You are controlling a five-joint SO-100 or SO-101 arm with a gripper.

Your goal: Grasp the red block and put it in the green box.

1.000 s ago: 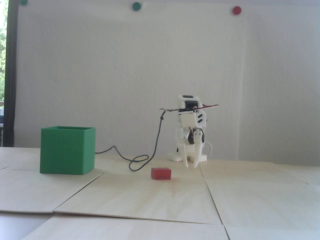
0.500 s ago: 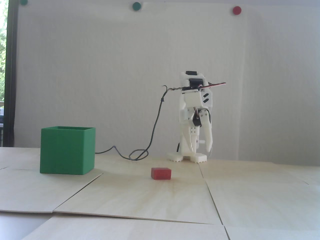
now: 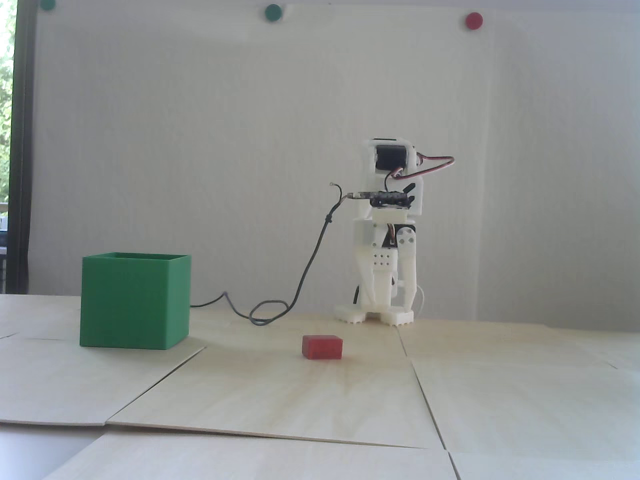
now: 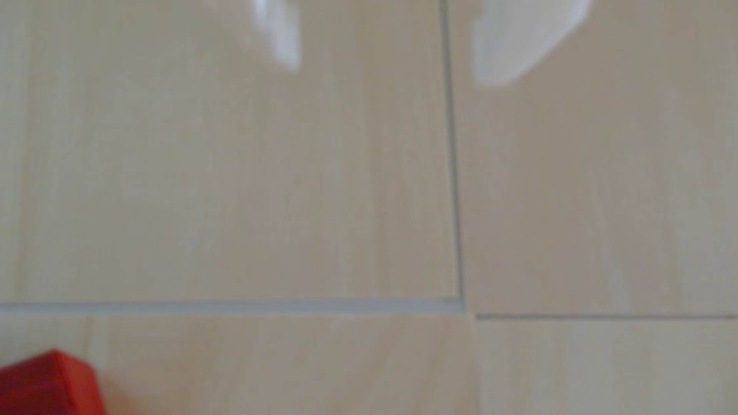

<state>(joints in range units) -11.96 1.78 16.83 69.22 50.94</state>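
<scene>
So the green box (image 3: pixel 135 301) is the landmark here, sitting on the tabletop (image 3: pixel 280 395) toward the left of the fixed view. It's a cube-ish open-top container with thin walls, resting flat on one of the pale wood panels. The camera is low enough that you only see the top rim and two outer sides, so I can't tell what's inside it.

The red block (image 3: pixel 322 346) is on the tabletop off to the right of the green box, well apart from it and a bit closer to the camera, lying flat on its wide face with nothing touching it. In the wrist view it only pokes in at the bottom left corner (image 4: pixel 50 385), blurry, just below a seam between panels.

The arm (image 3: pixel 387 235) stands behind the block, further right of the green box, folded up on itself near the white wall. The end effector (image 3: pixel 387 300) hangs pointing down, close over the tabletop. In the wrist view its two white fingertips (image 4: pixel 281 36) come in from the top edge with a clear gap of bare wood between them (image 4: pixel 389 76), so it's spread and pinching nothing.

A dark cable (image 3: pixel 300 280) droops from the arm, loops on the tabletop and runs toward the back of the green box. Up on the wall there are two green dots (image 3: pixel 273 12) and a red dot (image 3: pixel 473 20).
</scene>
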